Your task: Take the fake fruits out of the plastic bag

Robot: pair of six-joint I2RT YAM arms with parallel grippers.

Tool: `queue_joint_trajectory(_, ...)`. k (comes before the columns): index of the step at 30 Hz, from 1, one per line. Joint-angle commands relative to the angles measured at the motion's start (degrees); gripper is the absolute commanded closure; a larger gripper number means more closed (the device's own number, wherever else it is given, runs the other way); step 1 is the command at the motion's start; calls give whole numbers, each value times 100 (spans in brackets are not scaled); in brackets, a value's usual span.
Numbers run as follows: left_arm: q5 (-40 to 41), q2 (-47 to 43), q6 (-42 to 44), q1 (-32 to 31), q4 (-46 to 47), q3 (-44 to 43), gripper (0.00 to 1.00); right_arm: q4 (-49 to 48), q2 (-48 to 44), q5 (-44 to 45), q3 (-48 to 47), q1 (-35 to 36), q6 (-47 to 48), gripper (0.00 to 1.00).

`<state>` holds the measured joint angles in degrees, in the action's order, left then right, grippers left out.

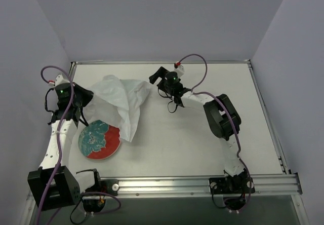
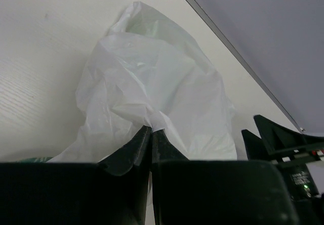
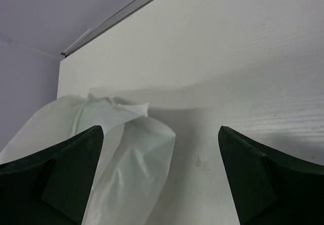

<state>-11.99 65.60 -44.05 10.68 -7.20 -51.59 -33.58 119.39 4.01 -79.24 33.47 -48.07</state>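
Note:
The plastic bag (image 1: 123, 102) lies crumpled at the back left of the table, one end hanging over the plate. My left gripper (image 1: 89, 96) is at the bag's left edge, its jaws shut on a pinch of the white film (image 2: 151, 128). My right gripper (image 1: 157, 74) hovers just right of the bag's top corner, open with nothing between its fingers (image 3: 66, 169). In the right wrist view the bag (image 3: 124, 159) sits low between the left finger and the gap. The fake fruits are hidden; only a faint green tint (image 2: 143, 27) shows through the film.
A red-rimmed plate with a teal pattern (image 1: 99, 140) lies at the front left, partly under the bag's lower end. The table's metal edge (image 1: 162, 62) runs along the back, with grey walls close on the left and right.

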Motion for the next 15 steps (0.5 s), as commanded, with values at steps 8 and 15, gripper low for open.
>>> queue_joint_trajectory(8, -418, -83, -235, 31, 474, 9, 98, -272, 1884, -618, -2120, -78, -1696, 10)
queue_joint_trajectory(15, -339, -100, -200, 40, 439, -26, 98, -858, 2492, -1227, -2474, 19, -2029, 26)
